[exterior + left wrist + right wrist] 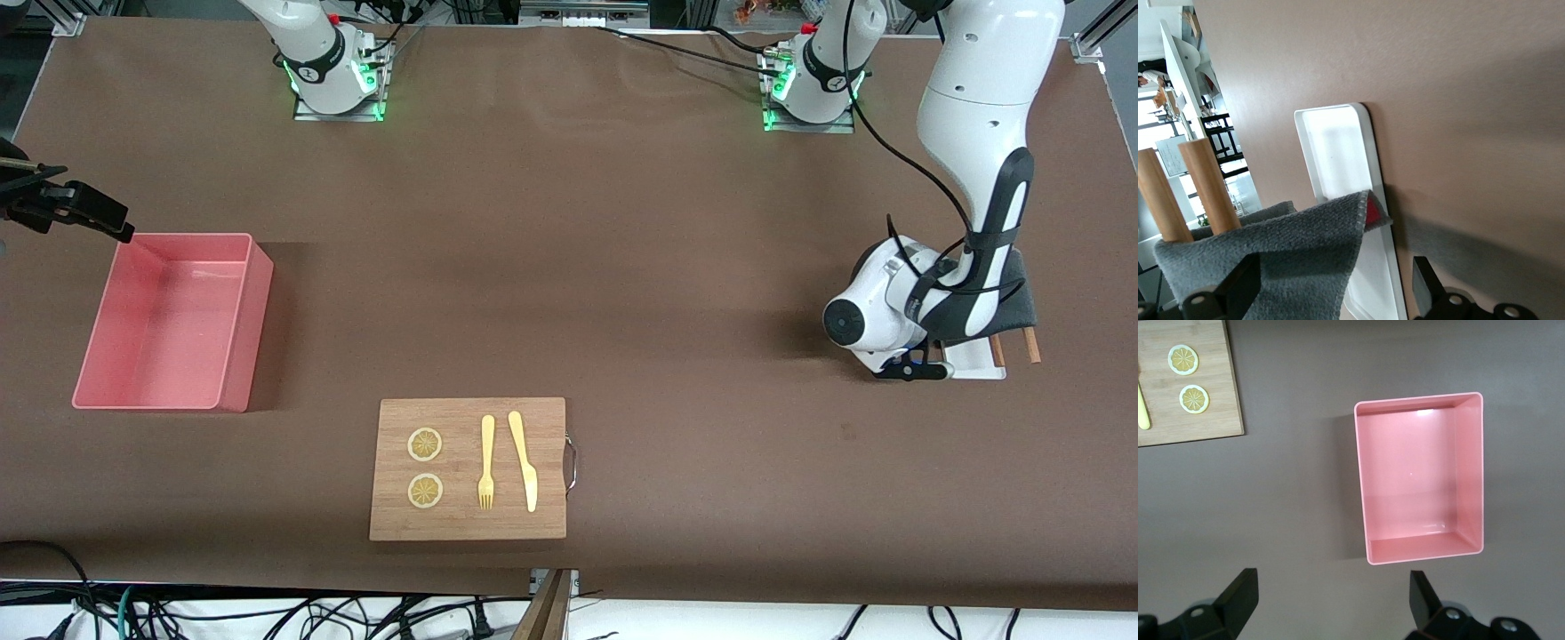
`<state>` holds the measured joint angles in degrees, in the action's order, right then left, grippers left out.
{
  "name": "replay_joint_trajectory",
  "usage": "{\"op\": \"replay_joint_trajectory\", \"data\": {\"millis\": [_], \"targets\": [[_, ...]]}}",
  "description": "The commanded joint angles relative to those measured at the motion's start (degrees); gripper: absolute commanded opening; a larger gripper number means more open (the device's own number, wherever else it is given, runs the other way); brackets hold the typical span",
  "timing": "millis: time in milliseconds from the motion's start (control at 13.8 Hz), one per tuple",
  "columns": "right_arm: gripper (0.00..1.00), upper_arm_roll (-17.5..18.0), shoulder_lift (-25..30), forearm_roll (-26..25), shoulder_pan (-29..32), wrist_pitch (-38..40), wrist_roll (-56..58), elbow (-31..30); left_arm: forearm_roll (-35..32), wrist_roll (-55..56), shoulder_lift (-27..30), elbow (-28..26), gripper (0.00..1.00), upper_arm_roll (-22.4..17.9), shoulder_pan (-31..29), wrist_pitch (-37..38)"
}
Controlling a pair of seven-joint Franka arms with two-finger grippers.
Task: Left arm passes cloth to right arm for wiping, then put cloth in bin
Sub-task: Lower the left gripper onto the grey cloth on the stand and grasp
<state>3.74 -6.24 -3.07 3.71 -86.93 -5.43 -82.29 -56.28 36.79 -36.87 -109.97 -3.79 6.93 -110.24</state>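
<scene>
We have the left end effector [1331,293] spread wide and empty right over the grey cloth [1291,253] draped on the wooden rods, so we should drop lower and pinch the fold; right end effector [1331,607] waits wide, empty, near the pink bin [1421,480].

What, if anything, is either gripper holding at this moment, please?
Nothing. The left gripper is open just above the cloth on the wooden rods; the right gripper is open, empty, near the bin.
</scene>
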Motion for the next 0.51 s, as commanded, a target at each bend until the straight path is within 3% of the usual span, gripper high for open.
{"op": "replay_joint_trajectory", "data": {"millis": [0, 434], "targets": [[1.00, 0.30, -0.26, 0.08, 0.77, 0.27, 1.21, 0.99, -2.77, 1.01, -0.13, -0.07, 0.92, -0.43, 2.12, 2.31], [1.00, 0.30, -0.35, 0.08, 0.77, 0.27, 1.21, 0.99, -5.50, 0.48, 0.13, -0.16, 0.95, -0.52, 1.42, 2.93]]}}
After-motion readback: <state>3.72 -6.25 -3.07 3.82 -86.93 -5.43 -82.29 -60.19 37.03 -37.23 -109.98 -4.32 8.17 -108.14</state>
